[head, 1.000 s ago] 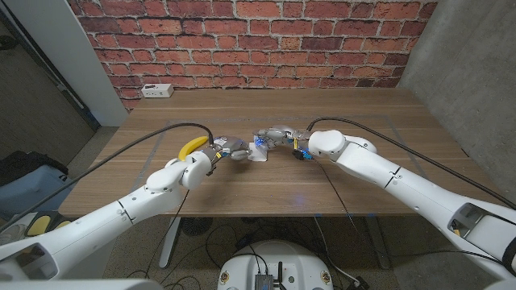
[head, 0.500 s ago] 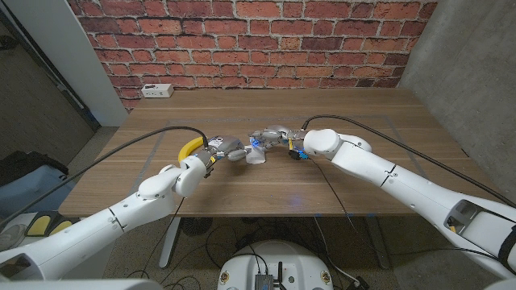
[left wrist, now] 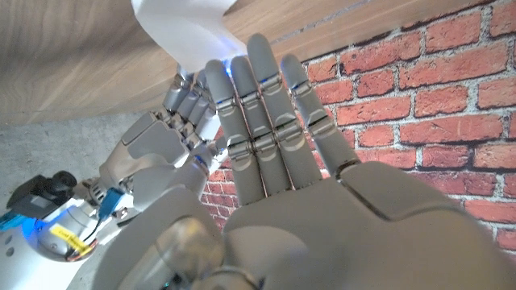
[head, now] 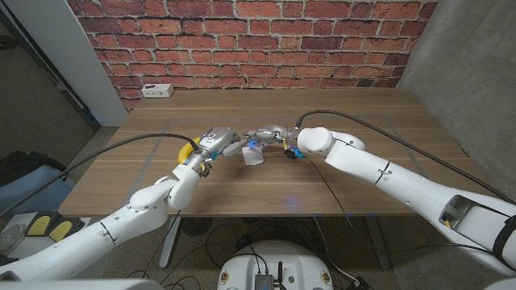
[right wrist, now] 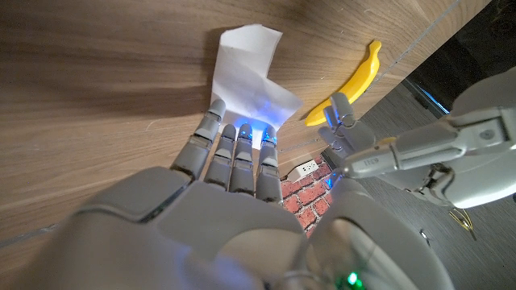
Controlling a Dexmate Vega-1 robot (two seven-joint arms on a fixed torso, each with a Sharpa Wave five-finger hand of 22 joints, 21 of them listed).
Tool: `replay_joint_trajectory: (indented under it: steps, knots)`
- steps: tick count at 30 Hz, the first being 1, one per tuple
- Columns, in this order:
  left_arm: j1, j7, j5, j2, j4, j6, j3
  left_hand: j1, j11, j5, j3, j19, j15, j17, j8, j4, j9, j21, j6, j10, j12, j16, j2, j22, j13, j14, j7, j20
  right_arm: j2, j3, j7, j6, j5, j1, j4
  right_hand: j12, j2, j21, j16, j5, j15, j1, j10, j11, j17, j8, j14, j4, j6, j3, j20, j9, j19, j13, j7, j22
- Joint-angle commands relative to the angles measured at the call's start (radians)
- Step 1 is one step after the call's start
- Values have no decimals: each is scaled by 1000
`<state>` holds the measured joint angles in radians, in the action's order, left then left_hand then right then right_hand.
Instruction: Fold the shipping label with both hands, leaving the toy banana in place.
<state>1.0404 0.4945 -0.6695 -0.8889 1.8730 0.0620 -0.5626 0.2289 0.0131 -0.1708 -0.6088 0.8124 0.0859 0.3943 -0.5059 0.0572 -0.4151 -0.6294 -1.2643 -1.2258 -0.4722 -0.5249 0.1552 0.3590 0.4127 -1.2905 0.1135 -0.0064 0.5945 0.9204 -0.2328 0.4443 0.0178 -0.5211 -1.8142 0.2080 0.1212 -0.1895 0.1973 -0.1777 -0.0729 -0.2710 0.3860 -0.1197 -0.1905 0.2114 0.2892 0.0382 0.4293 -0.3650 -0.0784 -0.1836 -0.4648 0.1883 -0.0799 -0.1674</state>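
White label (right wrist: 246, 76), partly folded and creased, above mid-counter (head: 322, 177) beside yellow banana (right wrist: 352, 82); right robot hand (head: 270, 135) fingertips on its edge, left robot hand (head: 219, 141) fingers straight, holding nothing.

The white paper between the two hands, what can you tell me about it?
The shipping label is a small sheet of thin white paper, blank on the side shown. It hangs from the right hand above the wooden table, bent into two panels and not lying flat. The right hand has its fingertips on one edge, with a blue glow there. The left hand reaches it from the other side. The toy banana lies apart from it.
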Motion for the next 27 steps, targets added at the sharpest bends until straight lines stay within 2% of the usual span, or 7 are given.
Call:
replay_joint_trajectory:
  steps: [1, 5, 7, 9, 18, 23, 27]
  knots:
    - [37, 169, -34, 28, -29, -67, 32, 61, -13, -9, -44, 52, 12, 208, -210, 44, -237, -181, -48, -138, -153, -235, -4, 129, 244, -122, -6, -39, -16, 19, -13, 27, -33, 12, 7, 6, 1, -7, 6, -7, 7, 6, 11, -2, -1, 5, 9, 2, 11, -1, 2, -4, -12, 3, 4, -3]
    - [52, 341, -67, 65, -75, -109, 39, 185, -11, -63, -166, 92, 16, 368, -361, 110, -371, -339, -86, -192, -405, -534, 2, 210, 517, -138, -8, -65, -16, 22, -8, 41, -43, 13, 4, 4, 1, -7, 5, -8, 5, 7, 9, -8, -1, 3, 8, 3, 11, -2, 3, -4, -13, 3, -1, -3]
    - [55, 420, -87, 82, -96, -123, 40, 183, -20, -85, -209, 103, 3, 466, -500, 92, -518, -425, -77, -167, -578, -684, -7, 206, 723, -135, -16, -82, -17, 27, -10, 49, -49, 16, 1, 3, 1, -7, 4, -8, 3, 7, 9, -10, 0, 2, 8, 2, 10, -2, 1, -4, -14, 3, -3, -3]
    - [53, 492, -99, 97, -122, -148, 38, 182, -18, -88, -220, 108, 10, 497, -541, 89, -569, -447, -68, -161, -612, -726, -2, 195, 780, -130, -20, -84, -18, 30, -12, 49, -51, 17, -1, 3, 1, -7, 4, -8, 3, 7, 8, -10, 0, 2, 9, 2, 11, -2, 1, -4, -14, 3, -3, -3]
    - [39, 615, -117, 101, -172, -242, 26, 169, -23, -77, -236, 81, 11, 426, -496, 86, -442, -494, -67, -137, -622, -701, -9, 165, 764, -110, -20, -96, -16, 69, -18, 100, -112, 32, -39, 4, 5, -4, 1, -10, 23, 12, 23, 6, 1, 4, 8, 6, 31, -4, 8, -3, -12, 3, 19, -3]
    - [102, 622, -232, 253, -239, -411, 192, 154, -30, -63, -241, 65, 20, 327, -461, 85, -344, -524, -71, -141, -539, -646, -12, 143, 663, -106, -26, -101, -14, 87, -20, 136, -143, 35, -63, -5, 18, 0, -4, -12, 21, 12, 8, 11, 2, -5, -3, 9, 20, -12, 13, -2, -2, 3, 30, -3]
    - [109, 603, -223, 241, -228, -389, 187, 137, -35, -46, -241, 2, 24, 251, -431, 76, -299, -536, -22, -104, -457, -591, -6, 125, 585, -80, -31, -93, -12, 99, -17, 163, -166, 35, -81, -10, 28, 2, -7, -14, 26, 3, -2, 15, 4, -13, -7, 5, 6, -23, 16, -2, 5, 3, 43, -2]
